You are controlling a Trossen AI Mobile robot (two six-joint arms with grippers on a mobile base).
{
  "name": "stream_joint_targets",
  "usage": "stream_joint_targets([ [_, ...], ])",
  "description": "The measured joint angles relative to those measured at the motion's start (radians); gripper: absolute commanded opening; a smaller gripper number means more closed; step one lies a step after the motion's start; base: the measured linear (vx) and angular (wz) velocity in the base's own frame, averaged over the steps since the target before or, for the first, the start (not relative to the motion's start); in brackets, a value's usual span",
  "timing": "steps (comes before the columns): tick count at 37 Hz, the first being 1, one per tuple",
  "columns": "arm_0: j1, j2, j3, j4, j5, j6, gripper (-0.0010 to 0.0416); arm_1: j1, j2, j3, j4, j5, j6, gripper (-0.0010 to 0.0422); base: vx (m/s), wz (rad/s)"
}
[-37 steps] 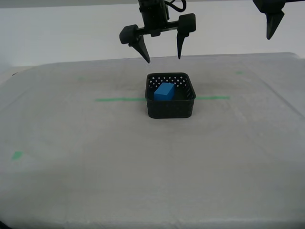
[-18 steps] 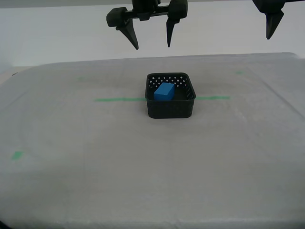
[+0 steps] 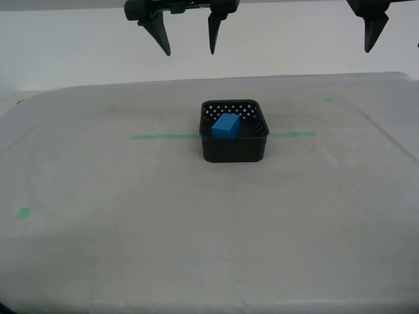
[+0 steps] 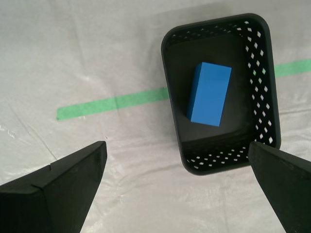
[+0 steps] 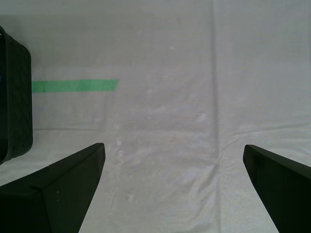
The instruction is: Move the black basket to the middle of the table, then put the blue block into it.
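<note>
The black basket (image 3: 236,150) stands on the table (image 3: 196,248) near its middle, over the green tape line. The blue block (image 3: 226,125) lies inside it, apart from both grippers. My second gripper (image 3: 188,51) hangs high above the table, toward the exterior view's left of the basket, open and empty. Its wrist view shows the basket (image 4: 265,73) and the block (image 4: 209,93) between its spread fingers (image 4: 73,184). My first gripper (image 5: 174,146) is open and empty over bare table. One of its fingers (image 3: 374,26) shows at the exterior view's top right. The basket's wall (image 5: 14,97) is at its wrist view's edge.
The green tape line (image 3: 163,137) runs across the table behind and beside the basket. Small green tape marks sit at the exterior view's near left (image 3: 23,212) and far right (image 3: 329,99). A pale wall stands behind the table.
My second gripper has risen and moved toward the exterior view's left, away from the basket, staying open. The basket, the block and the first gripper have not moved.
</note>
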State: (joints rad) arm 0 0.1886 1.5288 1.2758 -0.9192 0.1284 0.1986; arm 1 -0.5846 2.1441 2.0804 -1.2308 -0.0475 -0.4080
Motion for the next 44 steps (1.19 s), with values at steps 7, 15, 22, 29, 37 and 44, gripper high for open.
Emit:
stream_joint_targets([
  [7,0.000,0.000,0.000,0.000,0.000,0.000,0.0399,0.029,-0.076,-0.110,0.027,0.000,0.019,0.0401,0.000,0.000],
  [15,0.000,0.000,0.000,0.003,0.000,0.000,0.0399,0.091,-0.249,-0.354,0.161,0.016,0.023,0.0401,0.000,0.000],
  [22,0.000,0.000,0.000,0.005,0.000,0.000,0.0398,0.171,-0.409,-0.576,0.250,0.043,0.025,0.0401,0.000,0.000],
  [29,0.000,0.000,0.000,0.007,0.000,0.000,0.0399,0.262,-0.507,-0.696,0.256,0.042,0.064,0.0401,0.000,0.000],
  [37,0.000,0.000,0.000,0.007,0.000,0.000,0.0399,0.353,-0.557,-0.775,0.285,0.043,0.108,0.0401,0.000,0.000],
  [44,0.000,0.000,0.000,0.007,0.000,0.000,0.0399,0.407,-0.557,-0.821,0.338,0.063,0.153,0.0401,0.000,0.000],
])
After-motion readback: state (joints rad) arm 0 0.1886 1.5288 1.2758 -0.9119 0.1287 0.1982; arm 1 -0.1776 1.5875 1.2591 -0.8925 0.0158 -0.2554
